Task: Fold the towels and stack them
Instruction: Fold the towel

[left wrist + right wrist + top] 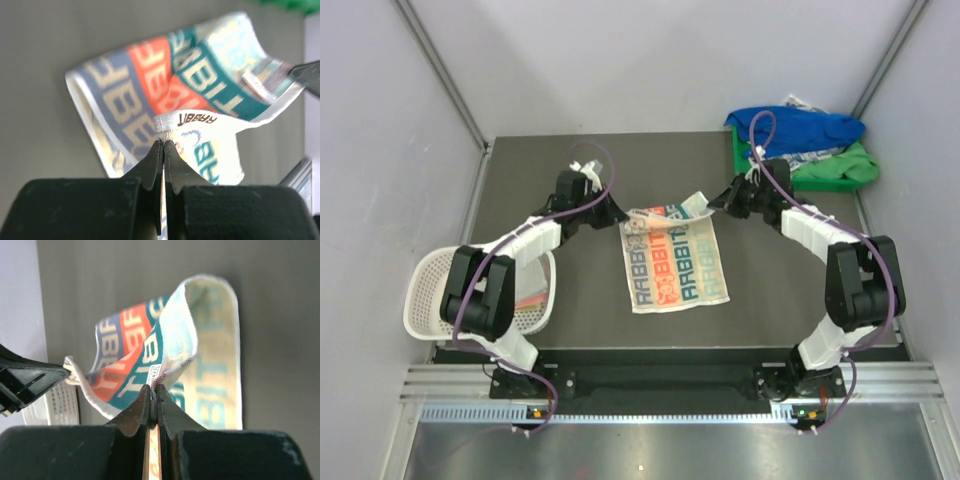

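Observation:
A lettered towel in grey, orange and teal lies flat mid-table, its far edge lifted off the surface. My left gripper is shut on the far left corner of that edge. My right gripper is shut on the far right corner. In the left wrist view the gripper pinches the white hem of the towel, which curls upward. In the right wrist view the gripper clamps the hem beside a small label, with the towel looping over. A blue towel lies heaped at the back right.
A green tray at the back right holds the heaped cloths. A white mesh basket stands at the left table edge by the left arm, with something pink and orange inside. Grey walls enclose the table on three sides.

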`<state>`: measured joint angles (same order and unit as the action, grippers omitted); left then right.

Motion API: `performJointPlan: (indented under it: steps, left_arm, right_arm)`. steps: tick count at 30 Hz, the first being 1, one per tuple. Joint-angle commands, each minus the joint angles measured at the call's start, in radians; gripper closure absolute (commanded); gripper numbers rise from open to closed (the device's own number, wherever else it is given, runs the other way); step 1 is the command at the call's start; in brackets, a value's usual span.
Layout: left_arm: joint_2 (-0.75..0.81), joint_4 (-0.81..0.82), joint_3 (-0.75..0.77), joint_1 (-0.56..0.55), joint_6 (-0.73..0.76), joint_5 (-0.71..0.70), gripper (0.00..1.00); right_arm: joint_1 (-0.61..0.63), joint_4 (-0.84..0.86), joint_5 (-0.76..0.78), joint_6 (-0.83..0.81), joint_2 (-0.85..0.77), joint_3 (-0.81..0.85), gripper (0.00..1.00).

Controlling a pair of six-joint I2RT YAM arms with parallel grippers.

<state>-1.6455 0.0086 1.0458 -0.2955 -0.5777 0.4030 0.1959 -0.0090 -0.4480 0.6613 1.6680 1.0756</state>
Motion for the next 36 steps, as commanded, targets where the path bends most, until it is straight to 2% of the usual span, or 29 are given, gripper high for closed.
performJointPlan:
  steps: [1, 5, 6, 9, 11, 12, 15, 19, 22, 24, 26, 29, 31, 33, 36]
  left_arm:
    - [0.102, 0.105, -0.095, -0.022, 0.004, -0.016, 1.00]
    - [0.153, 0.106, -0.194, -0.053, 0.021, -0.020, 1.00]
    - [0.171, 0.106, -0.211, -0.060, 0.025, -0.023, 0.97]
    - [0.199, 0.111, -0.254, -0.068, 0.004, -0.017, 0.78]
    - [0.228, 0.110, -0.268, -0.077, -0.010, -0.016, 0.72]
    - [0.240, 0.103, -0.271, -0.082, -0.031, -0.030, 0.65]
    - [0.286, 0.080, -0.294, -0.088, -0.121, -0.096, 0.59]
    - [0.302, 0.016, -0.291, -0.128, -0.237, -0.159, 0.56]
    - [0.296, -0.093, -0.262, -0.194, -0.330, -0.269, 0.55]
    - [0.303, -0.151, -0.268, -0.241, -0.448, -0.353, 0.55]
    - [0.328, -0.159, -0.299, -0.264, -0.545, -0.378, 0.58]
    - [0.371, -0.228, -0.310, -0.324, -0.650, -0.499, 0.57]
    - [0.385, -0.258, -0.306, -0.352, -0.686, -0.553, 0.57]
    - [0.386, -0.336, -0.290, -0.355, -0.728, -0.569, 0.57]
    - [0.369, -0.366, -0.277, -0.356, -0.755, -0.578, 0.57]
  right_arm:
    - [0.007, 0.075, -0.015, 0.012, -0.121, -0.090, 1.00]
    - [0.016, 0.104, -0.009, 0.008, -0.186, -0.242, 1.00]
    - [0.020, 0.112, -0.006, 0.004, -0.194, -0.264, 1.00]
    - [0.027, 0.133, -0.008, -0.003, -0.215, -0.330, 1.00]
    - [0.033, 0.147, -0.006, -0.005, -0.217, -0.359, 1.00]
    - [0.034, 0.158, -0.006, -0.006, -0.215, -0.368, 1.00]
    - [0.046, 0.175, -0.003, -0.008, -0.212, -0.396, 1.00]
    - [0.053, 0.188, 0.000, -0.005, -0.208, -0.410, 1.00]
    - [0.056, 0.193, 0.006, -0.003, -0.214, -0.416, 1.00]
    - [0.057, 0.195, 0.011, 0.000, -0.214, -0.421, 1.00]
    - [0.059, 0.207, 0.009, 0.004, -0.212, -0.430, 1.00]
    - [0.063, 0.218, 0.009, 0.011, -0.211, -0.440, 1.00]
    - [0.063, 0.221, 0.008, 0.012, -0.205, -0.445, 1.00]
    - [0.065, 0.230, 0.008, 0.015, -0.203, -0.447, 1.00]
    - [0.066, 0.238, 0.009, 0.018, -0.198, -0.451, 1.00]
